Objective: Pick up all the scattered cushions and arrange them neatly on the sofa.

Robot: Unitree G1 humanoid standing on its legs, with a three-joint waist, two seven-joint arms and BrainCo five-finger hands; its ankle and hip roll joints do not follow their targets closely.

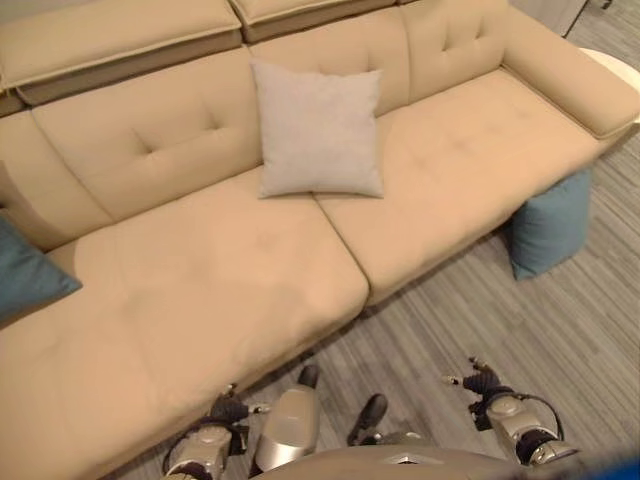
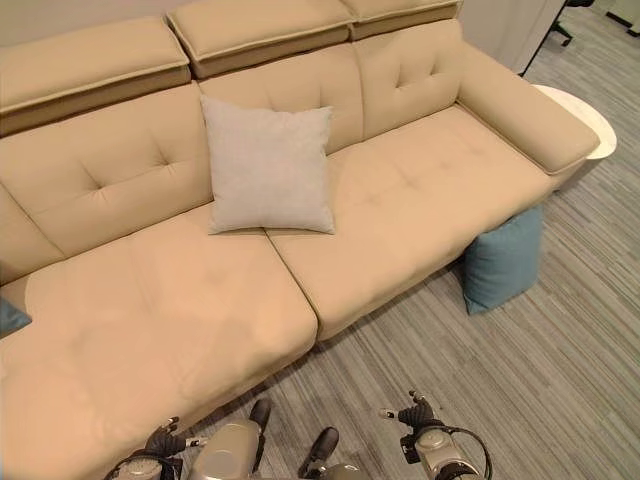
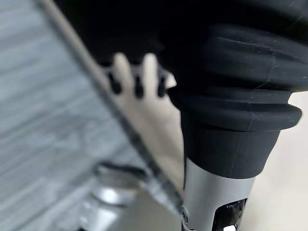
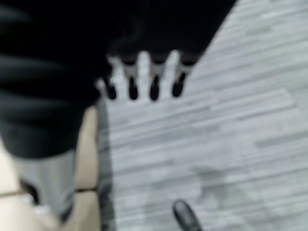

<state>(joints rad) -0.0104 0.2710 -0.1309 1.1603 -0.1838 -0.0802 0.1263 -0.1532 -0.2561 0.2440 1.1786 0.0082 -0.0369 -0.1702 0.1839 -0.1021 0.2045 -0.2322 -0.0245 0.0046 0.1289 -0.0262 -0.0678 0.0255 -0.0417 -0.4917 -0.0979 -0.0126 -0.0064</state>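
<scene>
Beige tufted fabric sofa [image 1: 230, 290]: a pale grey square cushion [image 1: 318, 128] is propped against its backrest; a teal cushion [image 1: 550, 222] is seen on grey wood-look flooring. Left hand [image 3: 137, 79] and right hand [image 4: 144, 77] hang apart, fingers straight.

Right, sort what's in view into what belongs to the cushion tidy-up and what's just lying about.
Belongs to the job:
- grey cushion, upright against the backrest
- blue cushion, on the floor leaning against the sofa front
- second blue cushion, on the seat at the sofa's left end
- sofa

Just lying about:
- round white side table beyond the right armrest
</scene>
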